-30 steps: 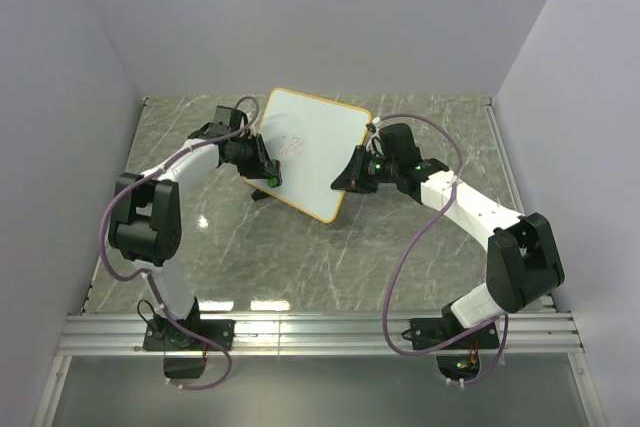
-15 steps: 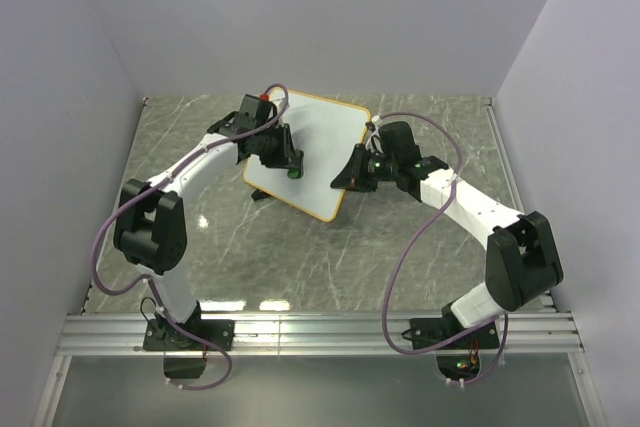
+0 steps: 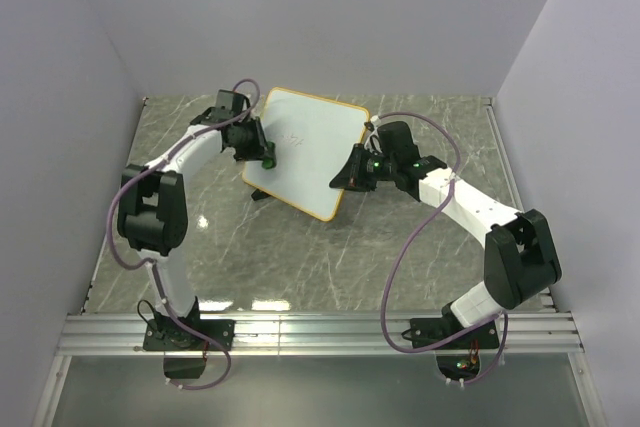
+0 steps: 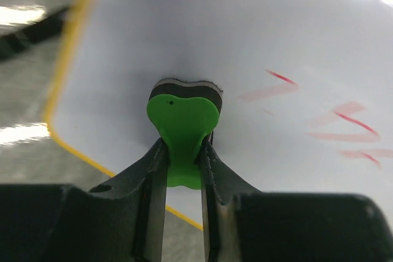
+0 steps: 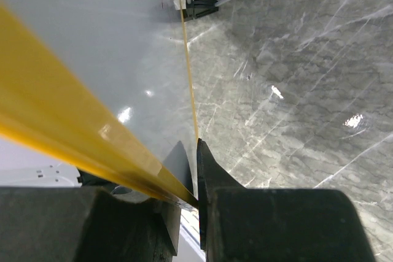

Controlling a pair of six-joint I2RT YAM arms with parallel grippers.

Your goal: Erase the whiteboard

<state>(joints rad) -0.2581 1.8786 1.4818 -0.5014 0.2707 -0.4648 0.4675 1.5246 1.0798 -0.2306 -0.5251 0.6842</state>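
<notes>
The whiteboard [image 3: 310,147], white with an orange-yellow frame, stands tilted over the marble table. My right gripper [image 3: 346,179] is shut on its right edge; in the right wrist view the jaws [image 5: 195,197] pinch the yellow frame [image 5: 73,130]. My left gripper [image 3: 266,158] is shut on a small green eraser [image 4: 183,118], whose dark pad presses on the board's left part [image 4: 184,23]. Faint, partly smeared red strokes [image 4: 344,124] lie on the board to the right of the eraser.
A black foot [image 3: 258,194] of the board shows under its lower left corner, and one [image 5: 199,7] appears in the right wrist view. Grey marble tabletop [image 3: 300,257] lies all round, with walls on three sides and a metal rail [image 3: 320,332] at the near edge.
My left gripper carried the eraser from the board's lower left edge right onto the board's middle, then back to its left part. The right gripper and board held still.
</notes>
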